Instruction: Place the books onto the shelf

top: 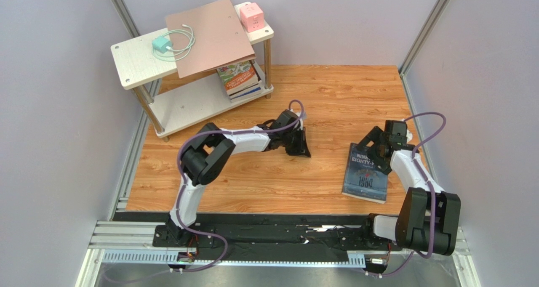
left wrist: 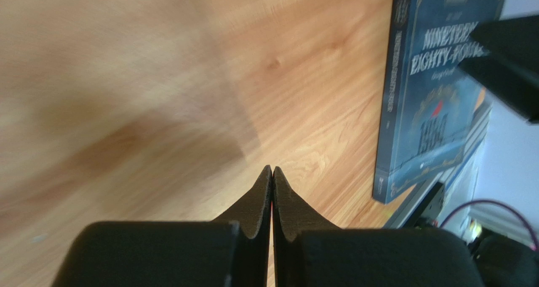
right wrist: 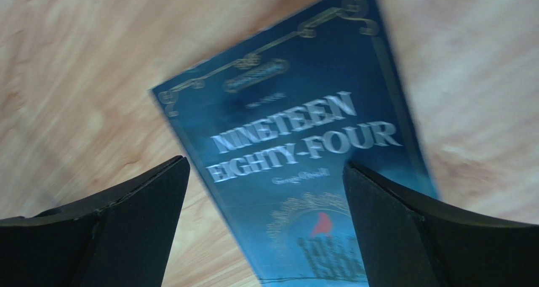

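- One grey-blue "Nineteen Eighty-Four" paperback [right wrist: 297,129] lies flat under my widely spread right gripper [right wrist: 266,166].
- I would lift one edge up before pinching.
- Left gripper [left wrist: 272,173] is pressed together, empty.

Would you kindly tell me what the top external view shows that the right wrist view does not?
Only top external: the shelf, stacked books on its lower tier, and the shut left fingers. Only right wrist: the cover's full title, which the arm partly hides from above. Both: the Nineteen Eighty-Four book lying on the wood floor, with the open right fingers over it.
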